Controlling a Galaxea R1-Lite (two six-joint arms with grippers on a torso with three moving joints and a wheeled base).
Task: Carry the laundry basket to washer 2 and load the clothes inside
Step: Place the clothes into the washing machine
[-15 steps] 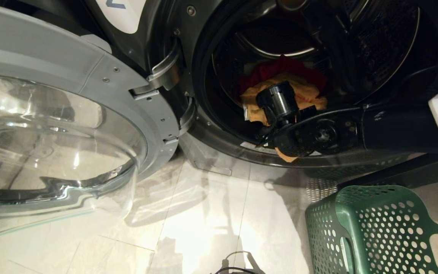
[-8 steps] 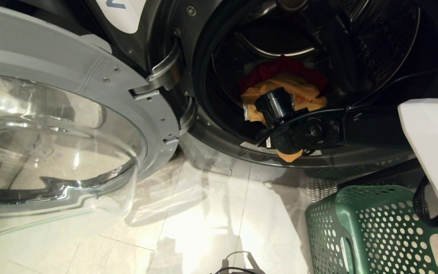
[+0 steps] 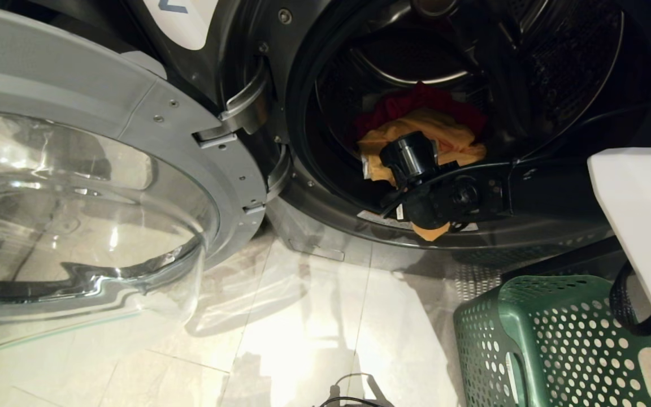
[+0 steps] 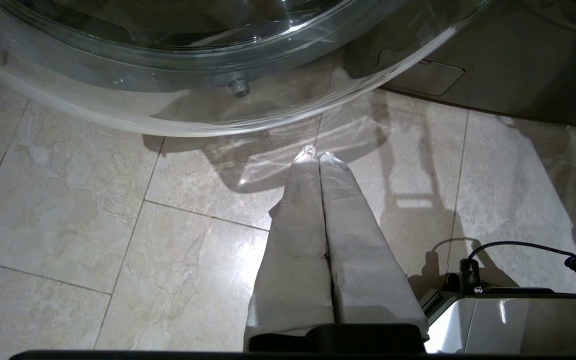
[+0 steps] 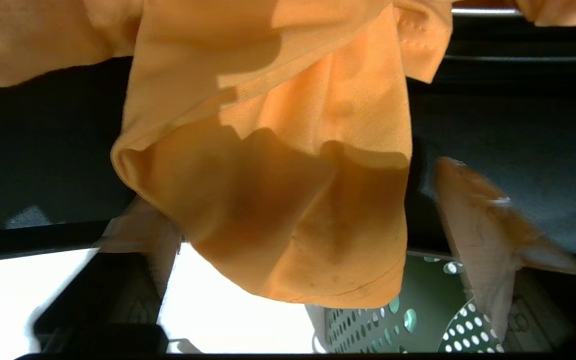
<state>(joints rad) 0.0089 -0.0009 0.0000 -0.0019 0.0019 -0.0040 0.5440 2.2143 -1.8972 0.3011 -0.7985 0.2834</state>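
The right gripper (image 5: 298,220) sits at the mouth of washer 2 (image 3: 325,215), its two pale fingers (image 5: 483,235) spread wide apart. A fold of yellow-orange cloth hangs loose in the gap between them; whether it touches either finger cannot be told, and the fingers are not pinched on it. In the head view the arm's black wrist (image 3: 416,161) reaches in from the right, across the lower rim of the opening, and a small corner of the orange cloth pokes out below it, over the door sill.

Behind the wrist, the clothes (image 3: 444,135) lie heaped inside the dark drum: the yellow-orange garment in front, a red one behind and above it (a sliver of white shows at the left edge of the heap).

The washer's round glass door (image 3: 77,215) stands swung open to the left, its grey rim filling much of that side. A white label (image 3: 181,20) with part of a blue mark is cut off at the top of the head view.

The laundry basket (image 3: 563,339), green and perforated, stands on the pale tiled floor (image 3: 303,339) at lower right, just in front of the washer.

The left gripper (image 4: 320,160) hangs over the floor tiles near the door's lower edge, its fingers pressed together with nothing between them.
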